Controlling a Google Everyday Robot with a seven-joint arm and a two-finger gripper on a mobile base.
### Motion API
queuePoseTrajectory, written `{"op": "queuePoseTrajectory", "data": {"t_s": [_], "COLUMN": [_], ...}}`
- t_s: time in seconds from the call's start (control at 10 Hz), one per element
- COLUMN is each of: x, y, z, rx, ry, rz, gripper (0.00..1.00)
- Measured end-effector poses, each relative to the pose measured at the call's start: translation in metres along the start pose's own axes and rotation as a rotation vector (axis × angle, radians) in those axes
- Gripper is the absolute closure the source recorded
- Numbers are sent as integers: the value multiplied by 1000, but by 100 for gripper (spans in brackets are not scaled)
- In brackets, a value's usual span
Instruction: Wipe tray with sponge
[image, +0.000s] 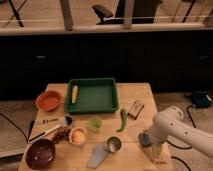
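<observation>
Camera view: The large dark green rectangular plastic tray (97, 95) is sitting at the far centre of the wooden worktop (134, 95), with a yellow corn cob (74, 93) lying inside along its left wall. The round orange bowl (48, 100) is standing just left of the tray. The small blue-grey part of the robot's hand is near the worktop's near right corner, well apart from the tray. The white robot arm is reaching in from the right, and its gripper (156, 153) is pointing down over the worktop's near right part. The fingers are standing fully spread and are holding nothing. A brown-and-white small box (135, 109) is lying between the tray and the gripper.
</observation>
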Motion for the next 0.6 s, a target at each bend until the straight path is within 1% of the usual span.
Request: {"op": "queuePoseTrajectory", "data": {"t_s": [0.4, 0.5, 0.6], "x": [1, 1, 0], "y": [2, 2, 2], "z": [-2, -2, -2], "rx": [2, 2, 4], "ry": [-3, -4, -5], "rz": [3, 3, 2], "gripper": [24, 24, 21]}}
